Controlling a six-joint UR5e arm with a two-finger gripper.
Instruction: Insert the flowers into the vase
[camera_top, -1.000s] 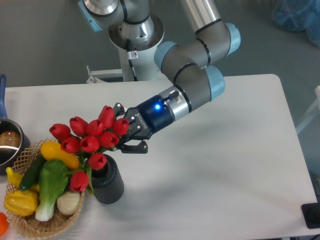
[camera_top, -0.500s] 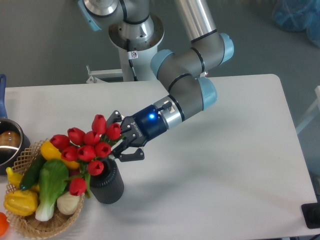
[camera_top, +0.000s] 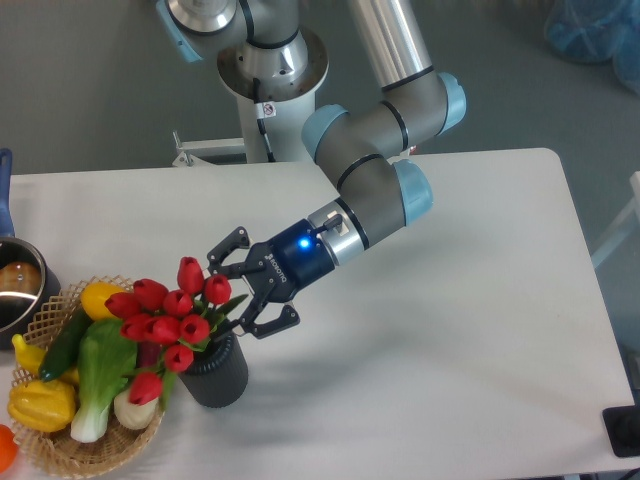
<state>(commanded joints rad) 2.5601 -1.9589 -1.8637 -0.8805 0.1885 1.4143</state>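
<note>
1. Standing in the vase (camera_top: 217, 370), the flowers (camera_top: 167, 318) lean to the left, their red buds hanging over the edge of the wicker basket (camera_top: 60, 455).
2. The vase is a dark grey ribbed cylinder set upright on the white surface (camera_top: 440, 330), just beside the basket's right rim.
3. The gripper (camera_top: 243, 285) sits just right of the bunch, above and right of the vase mouth, with its fingers (camera_top: 228, 244) spread wide apart and released; nothing is clamped between them.
4. The lower finger reaches down close to the vase's upper rim; whether it touches the green leaves there cannot be told.
5. In the basket lie toy vegetables (camera_top: 95, 370) in green, yellow and white.
6. A metal pot (camera_top: 18, 285) with a blue handle shows at the left edge of the surface.
</note>
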